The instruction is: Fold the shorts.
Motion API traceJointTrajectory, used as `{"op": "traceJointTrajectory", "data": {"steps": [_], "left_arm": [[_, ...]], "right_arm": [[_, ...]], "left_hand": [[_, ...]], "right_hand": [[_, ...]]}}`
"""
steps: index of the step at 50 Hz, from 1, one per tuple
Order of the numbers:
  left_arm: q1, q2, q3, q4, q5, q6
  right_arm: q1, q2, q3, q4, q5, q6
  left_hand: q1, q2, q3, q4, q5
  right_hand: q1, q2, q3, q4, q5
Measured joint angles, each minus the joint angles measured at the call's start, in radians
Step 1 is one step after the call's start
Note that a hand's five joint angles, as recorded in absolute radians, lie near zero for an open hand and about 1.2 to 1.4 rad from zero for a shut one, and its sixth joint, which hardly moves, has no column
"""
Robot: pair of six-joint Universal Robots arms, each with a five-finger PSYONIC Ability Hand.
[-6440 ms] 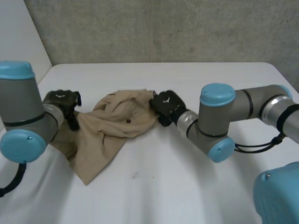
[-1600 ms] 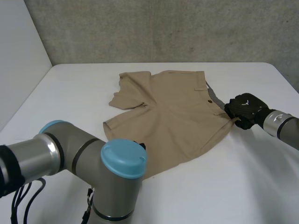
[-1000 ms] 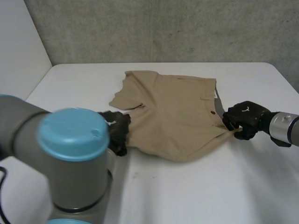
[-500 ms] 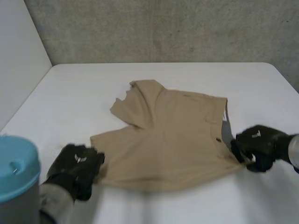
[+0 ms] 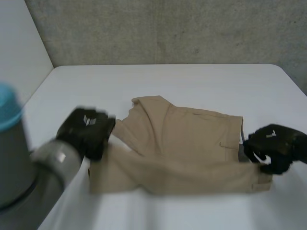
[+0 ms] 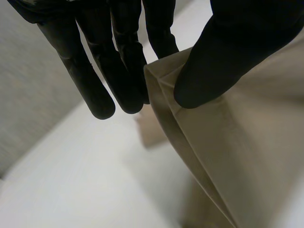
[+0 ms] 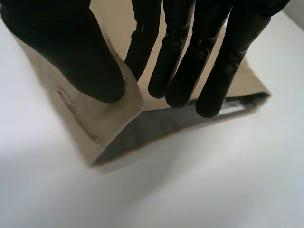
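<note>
The soft tan cloth shorts (image 5: 187, 143) stretch across the middle of the white table (image 5: 192, 81); the black left hand (image 5: 86, 132) pinches one end, the black right hand (image 5: 273, 146) the other.

We see the shorts (image 5: 192, 148) in a plain tan with no print. Their lining (image 7: 156, 127) shows dark grey at the open edge. The 2 hands, the left hand (image 5: 86, 133) and the right hand (image 5: 274, 146), are black, each with a small white mark on its back. The table (image 5: 182, 81) is white. The left arm (image 5: 33, 167) is grey, its cap (image 5: 7, 108) light blue. The wall (image 5: 168, 28) is mottled grey.
</note>
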Motion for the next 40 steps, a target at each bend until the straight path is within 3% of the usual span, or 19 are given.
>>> {"op": "traceJointTrajectory", "data": {"steps": [5, 11, 17, 22, 31, 32, 34, 36, 37, 39, 40], "left_arm": [[0.015, -0.172, 0.175, 0.103, -0.007, 0.037], [0.014, -0.489, 0.540, 0.153, -0.013, 0.062], [0.018, -0.762, 0.879, 0.157, -0.024, 0.080], [0.025, -1.050, 1.233, 0.243, -0.049, 0.184], [0.035, -1.223, 1.327, 0.541, -0.059, 0.262], [0.035, -1.233, 1.317, 0.577, -0.060, 0.262], [0.034, -1.239, 1.303, 0.603, -0.060, 0.261], [0.030, -1.239, 1.277, 0.622, -0.060, 0.258], [0.026, -1.237, 1.262, 0.627, -0.060, 0.257], [0.024, -1.234, 1.252, 0.630, -0.060, 0.257], [0.012, -1.214, 1.210, 0.635, -0.061, 0.255]], "right_arm": [[0.080, 0.132, -0.135, -0.112, 0.081, 0.159], [0.196, 0.280, -0.310, -0.290, 0.247, 0.316], [0.247, 0.379, -0.409, -0.456, 0.360, 0.385], [0.294, 0.497, -0.488, -0.676, 0.473, 0.398], [0.315, 0.663, -0.541, -0.996, 0.543, 0.365], [0.316, 0.687, -0.549, -1.024, 0.544, 0.362], [0.319, 0.704, -0.555, -1.038, 0.544, 0.360], [0.327, 0.723, -0.565, -1.051, 0.545, 0.361], [0.328, 0.723, -0.566, -1.052, 0.545, 0.362], [0.332, 0.719, -0.567, -1.052, 0.544, 0.364], [0.338, 0.688, -0.561, -1.049, 0.544, 0.371]], "left_hand": [[0.000, 0.000, 0.000, 0.000, 0.000], [0.001, 0.001, 0.001, 0.000, 0.000], [0.002, 0.001, 0.001, 0.001, 0.000], [0.002, 0.002, 0.002, 0.001, 0.000], [0.002, 0.002, 0.002, 0.001, 0.000], [0.002, 0.002, 0.002, 0.001, 0.000], [0.002, 0.002, 0.002, 0.001, 0.000], [-0.537, -0.519, -0.488, -0.498, -0.485], [-0.709, -0.648, -0.637, -0.651, -0.636], [-0.806, -0.769, -0.737, -0.755, -0.739], [-0.925, -0.938, -0.924, -0.943, -0.914]], "right_hand": [[0.000, 0.000, 0.000, 0.000, 0.011], [0.000, 0.000, 0.000, 0.000, 0.014], [0.000, 0.000, 0.000, 0.001, 0.016], [0.000, 0.000, 0.000, 0.001, 0.017], [0.000, 0.000, 0.000, 0.001, 0.017], [-0.184, -0.261, -0.264, -0.268, -0.214], [-0.315, -0.419, -0.420, -0.404, -0.342], [-0.671, -0.820, -0.817, -0.817, -0.757], [-0.671, -0.820, -0.817, -0.817, -0.757], [-0.671, -0.820, -0.817, -0.817, -0.757], [-0.754, -0.952, -0.972, -0.951, -0.904]]}}
